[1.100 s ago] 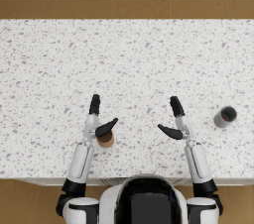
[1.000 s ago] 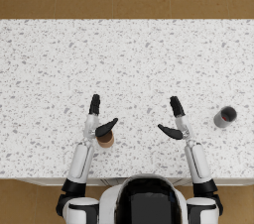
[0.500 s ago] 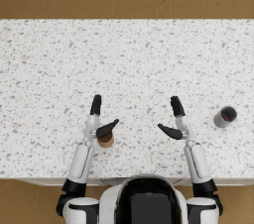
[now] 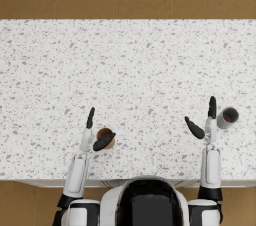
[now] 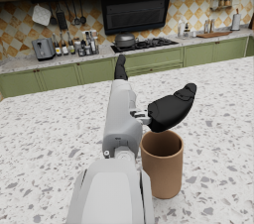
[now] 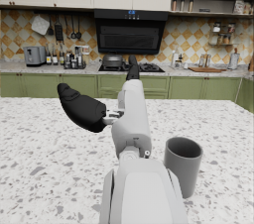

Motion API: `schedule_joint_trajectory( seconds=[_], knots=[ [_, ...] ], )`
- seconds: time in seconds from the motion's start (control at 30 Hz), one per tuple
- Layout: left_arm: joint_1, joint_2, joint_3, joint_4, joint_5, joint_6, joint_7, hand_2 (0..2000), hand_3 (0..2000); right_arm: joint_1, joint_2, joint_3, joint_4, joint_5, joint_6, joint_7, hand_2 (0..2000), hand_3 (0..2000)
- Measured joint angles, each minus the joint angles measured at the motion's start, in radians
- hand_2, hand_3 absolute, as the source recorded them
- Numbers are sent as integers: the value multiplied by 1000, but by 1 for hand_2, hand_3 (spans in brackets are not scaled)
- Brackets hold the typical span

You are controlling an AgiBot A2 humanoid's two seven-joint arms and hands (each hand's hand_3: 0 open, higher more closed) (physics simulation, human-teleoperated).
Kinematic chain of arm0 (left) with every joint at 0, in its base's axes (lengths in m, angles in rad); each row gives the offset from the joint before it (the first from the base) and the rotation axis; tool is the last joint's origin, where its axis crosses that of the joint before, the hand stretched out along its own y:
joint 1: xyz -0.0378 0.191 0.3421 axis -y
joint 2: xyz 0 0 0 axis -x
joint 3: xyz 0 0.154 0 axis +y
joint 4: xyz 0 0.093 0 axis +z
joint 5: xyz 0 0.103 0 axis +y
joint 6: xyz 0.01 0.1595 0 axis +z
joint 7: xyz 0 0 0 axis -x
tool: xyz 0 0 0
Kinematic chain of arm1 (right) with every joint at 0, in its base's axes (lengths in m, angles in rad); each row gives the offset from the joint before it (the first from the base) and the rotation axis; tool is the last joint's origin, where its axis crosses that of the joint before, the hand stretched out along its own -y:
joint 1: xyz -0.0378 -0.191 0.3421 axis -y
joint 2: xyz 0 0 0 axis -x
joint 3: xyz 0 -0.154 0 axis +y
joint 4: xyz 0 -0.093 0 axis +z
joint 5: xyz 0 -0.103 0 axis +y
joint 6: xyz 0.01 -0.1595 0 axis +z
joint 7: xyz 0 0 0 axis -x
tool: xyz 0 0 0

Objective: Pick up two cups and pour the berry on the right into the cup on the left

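Nothing of the task is done yet, judging from how things lie: both cups stand on the counter (image 4: 130, 70) and neither is lifted.

Nearest the counter's front edge, toward its left end, the brown cup (image 4: 105, 137) stands upright just beside the left hand (image 4: 95, 132). That hand is spread wide and holds nothing; its thumb reaches over the cup's rim, and from the wrist camera I cannot tell whether it touches.

A little farther from the front edge and close to the counter's right edge, the grey cup (image 4: 227, 117) stands upright, with something red, probably the berry, just visible inside it in the head view, though it is too small to be sure. The right hand (image 4: 206, 120) is just beside it, fingers also wide apart and empty, the cup outside its grasp.

Still to come: closing each hand on its cup, lifting both, bringing them together, and tipping the grey cup over the brown one.
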Motion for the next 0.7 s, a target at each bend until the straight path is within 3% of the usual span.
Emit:
schedule_joint_trajectory(
  seconds=[0.33,0.47,0.7],
  knots=[
    [-168,-40,-5,-43,28,0,0,0,0,-42,-29,-191,-30,28,0,0,0,0],
    [-194,-41,2,-44,29,0,0,0,0,-46,-37,-227,-36,60,0,0,0,0],
    [-208,-31,20,-4,29,0,0,0,0,-55,-50,-279,-174,187,0,0,0,0]
  ],
)
